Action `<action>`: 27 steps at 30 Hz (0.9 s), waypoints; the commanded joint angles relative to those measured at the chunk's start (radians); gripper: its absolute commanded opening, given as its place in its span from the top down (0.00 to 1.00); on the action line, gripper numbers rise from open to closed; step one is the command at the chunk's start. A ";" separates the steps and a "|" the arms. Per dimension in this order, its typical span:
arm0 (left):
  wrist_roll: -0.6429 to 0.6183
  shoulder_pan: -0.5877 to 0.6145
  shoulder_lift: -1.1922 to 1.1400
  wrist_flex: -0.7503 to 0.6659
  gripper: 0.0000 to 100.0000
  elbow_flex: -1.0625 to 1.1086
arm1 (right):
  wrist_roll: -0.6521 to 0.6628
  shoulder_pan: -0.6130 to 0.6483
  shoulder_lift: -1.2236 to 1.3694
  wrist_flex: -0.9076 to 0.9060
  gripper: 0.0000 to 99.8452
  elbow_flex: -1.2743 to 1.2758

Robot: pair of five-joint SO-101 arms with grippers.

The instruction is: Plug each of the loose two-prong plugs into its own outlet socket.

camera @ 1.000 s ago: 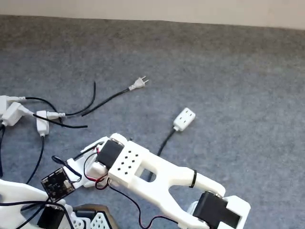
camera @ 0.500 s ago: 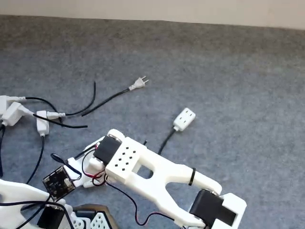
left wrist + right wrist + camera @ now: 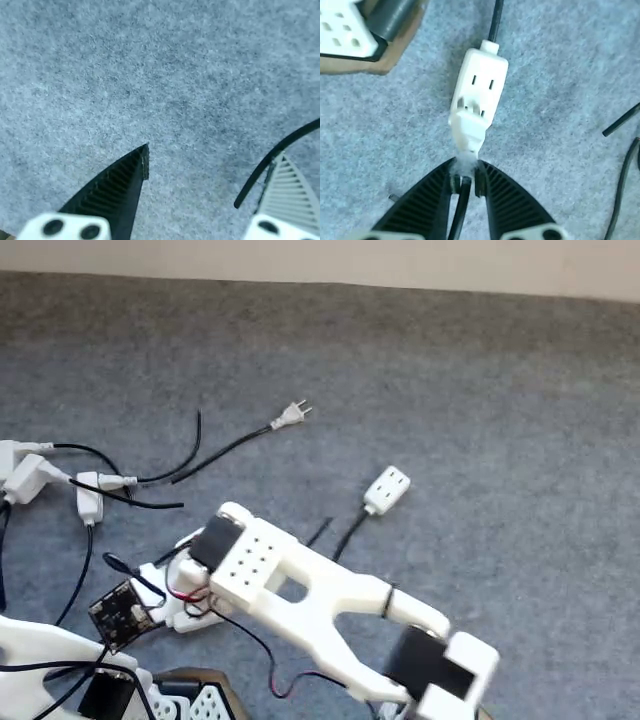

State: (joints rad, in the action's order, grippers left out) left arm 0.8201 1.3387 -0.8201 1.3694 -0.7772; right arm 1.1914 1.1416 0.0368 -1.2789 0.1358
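My right gripper is shut on the back end of a white two-prong plug. The plug's prongs sit at the face of a white outlet socket lying on the carpet, and part of the prongs still shows. In the high view the right arm covers that spot. A loose plug on a black cord lies farther back, and a free white socket lies to its right. My left gripper hangs open over bare carpet, with a black cord end beside its pale finger.
A cluster of white plugs and sockets with black cords lies at the left edge. A brown base with a white perforated part stands close to the socket at the held plug. Grey carpet covers the table.
The right arm has swung a little to the left in the high view, and a short black cord end has come out from under it near the free socket's cord.
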 commanded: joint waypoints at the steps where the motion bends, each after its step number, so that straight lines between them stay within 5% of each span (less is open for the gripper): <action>1: 0.008 0.005 0.008 0.006 0.63 -0.031 | 0.008 -0.008 0.059 -0.028 1.00 -0.137; 9: 0.008 0.002 0.008 0.006 0.63 -0.031 | 0.034 -0.062 0.070 -0.188 1.00 -0.255; 13: 0.008 0.004 0.008 0.006 0.63 -0.031 | -0.081 -0.145 0.064 -0.153 1.00 -0.260; 21: 0.008 0.015 0.008 0.008 0.63 -0.030 | -0.509 -0.297 -0.065 0.300 1.00 0.125; 27: 0.008 -0.016 0.016 0.074 0.63 -0.038 | -0.680 -0.343 -0.222 0.521 1.00 0.456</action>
State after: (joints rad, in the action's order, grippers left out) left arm 0.8201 1.3387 -0.8201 1.3786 -0.7772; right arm 0.6160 0.8301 -0.0384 -0.8661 0.4565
